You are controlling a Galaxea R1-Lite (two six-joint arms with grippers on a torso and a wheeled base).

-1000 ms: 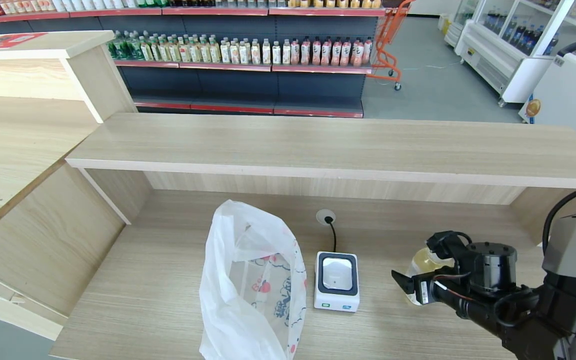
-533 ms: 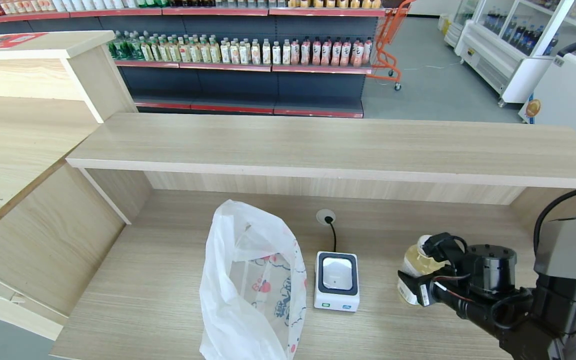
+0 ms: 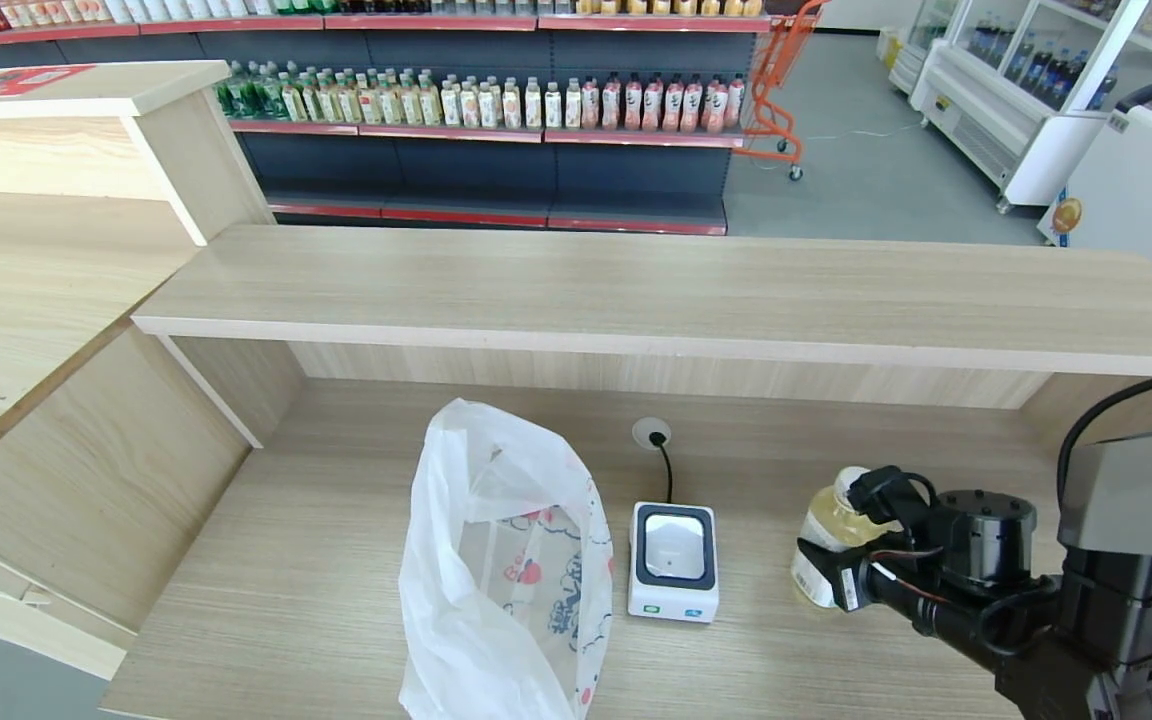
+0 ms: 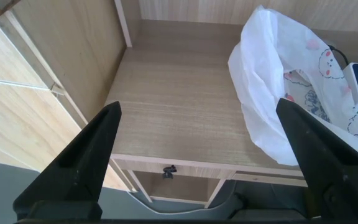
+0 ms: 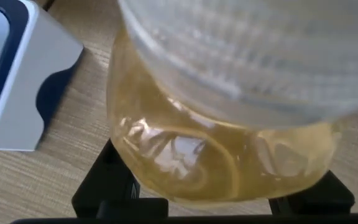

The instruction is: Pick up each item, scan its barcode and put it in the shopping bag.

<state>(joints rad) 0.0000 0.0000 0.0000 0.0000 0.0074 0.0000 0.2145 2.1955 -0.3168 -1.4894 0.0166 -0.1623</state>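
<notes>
A clear bottle (image 3: 824, 528) of yellowish liquid with a white cap stands at the right of the wooden counter (image 3: 336, 560), a little right of the scanner. My right gripper (image 3: 844, 535) is shut on its upper body from the right. In the right wrist view the bottle (image 5: 229, 130) sits between the dark fingers, with the scanner (image 5: 11, 93) beside it. The white barcode scanner (image 3: 674, 560) lies mid-counter, window up. A white plastic shopping bag (image 3: 506, 560) stands open to its left. My left gripper (image 4: 197, 162) is open above the counter's near edge, left of the bag (image 4: 278, 81).
A raised wooden ledge (image 3: 676, 300) runs along the back of the counter, and a side panel (image 3: 86, 480) closes the left. The scanner's cable (image 3: 664, 465) runs to a grommet behind it. Bare counter lies left of the bag.
My right gripper stood open around the bottle a second ago; its fingers have since closed on it and shifted slightly left. The left arm, bag and scanner have not moved.
</notes>
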